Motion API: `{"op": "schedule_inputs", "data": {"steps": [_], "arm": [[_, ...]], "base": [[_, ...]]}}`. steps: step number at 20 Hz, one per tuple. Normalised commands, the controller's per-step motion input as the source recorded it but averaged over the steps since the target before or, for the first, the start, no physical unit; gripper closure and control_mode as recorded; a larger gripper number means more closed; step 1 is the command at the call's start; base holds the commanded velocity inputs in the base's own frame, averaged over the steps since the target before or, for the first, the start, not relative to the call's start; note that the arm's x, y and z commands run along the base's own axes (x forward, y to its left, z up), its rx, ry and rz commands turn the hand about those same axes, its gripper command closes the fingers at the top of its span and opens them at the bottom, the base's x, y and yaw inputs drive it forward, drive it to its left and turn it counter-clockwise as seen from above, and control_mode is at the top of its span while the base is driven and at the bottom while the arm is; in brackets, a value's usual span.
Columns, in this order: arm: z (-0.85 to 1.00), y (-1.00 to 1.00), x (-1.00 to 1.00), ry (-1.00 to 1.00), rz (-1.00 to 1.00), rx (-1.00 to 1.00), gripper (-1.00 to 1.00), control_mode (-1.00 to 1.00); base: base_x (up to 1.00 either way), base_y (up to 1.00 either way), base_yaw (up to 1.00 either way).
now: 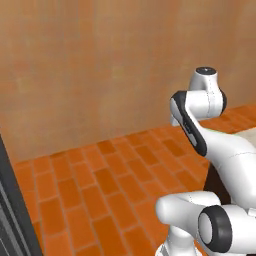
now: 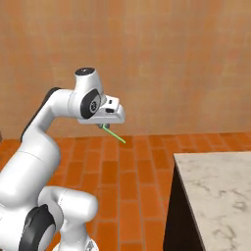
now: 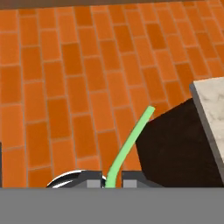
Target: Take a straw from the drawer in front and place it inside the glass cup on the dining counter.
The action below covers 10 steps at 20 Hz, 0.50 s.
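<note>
The straw (image 3: 128, 142) is in my grip: a thin, light green tube pinched near one end, with most of its length sticking out past my fingertips (image 3: 94, 180) and hanging over the brick floor (image 3: 65, 87). In the right base view it shows as a short green line (image 2: 113, 134) slanting down and away from my end effector (image 2: 104, 126), which is carried high, well clear of everything. My jaws are drawn nearly together, closed on the straw and nothing else.

I judge it to weigh almost nothing and to be smooth and a little springy. In the hand view it looks slightly curved, though that may be the lens. A hard squeeze could flatten or kink it, and a loose one could let it swivel between the pads, so a steady, modest pinch seems right. Holding it near the end suits what comes next, since the long free part can go into the cup first.

A corner of the marble-topped bench (image 2: 220, 186), the dining counter, lies ahead and to the right, with its dark base (image 3: 175, 148) below. The glass cup is not in sight from here
</note>
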Motion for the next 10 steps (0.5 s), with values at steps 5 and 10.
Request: {"op": "schedule_inputs", "data": {"steps": [5, 10], "arm": [[0.0, 0.0, 0.0, 0.0, 0.0, 0.0, 1.0, 1.0], [0.0, 0.0, 0.0, 0.0, 0.0, 0.0, 1.0, 1.0]], "base": [[1.0, 0.43, -0.34], [1.0, 0.34, -0.44]]}}
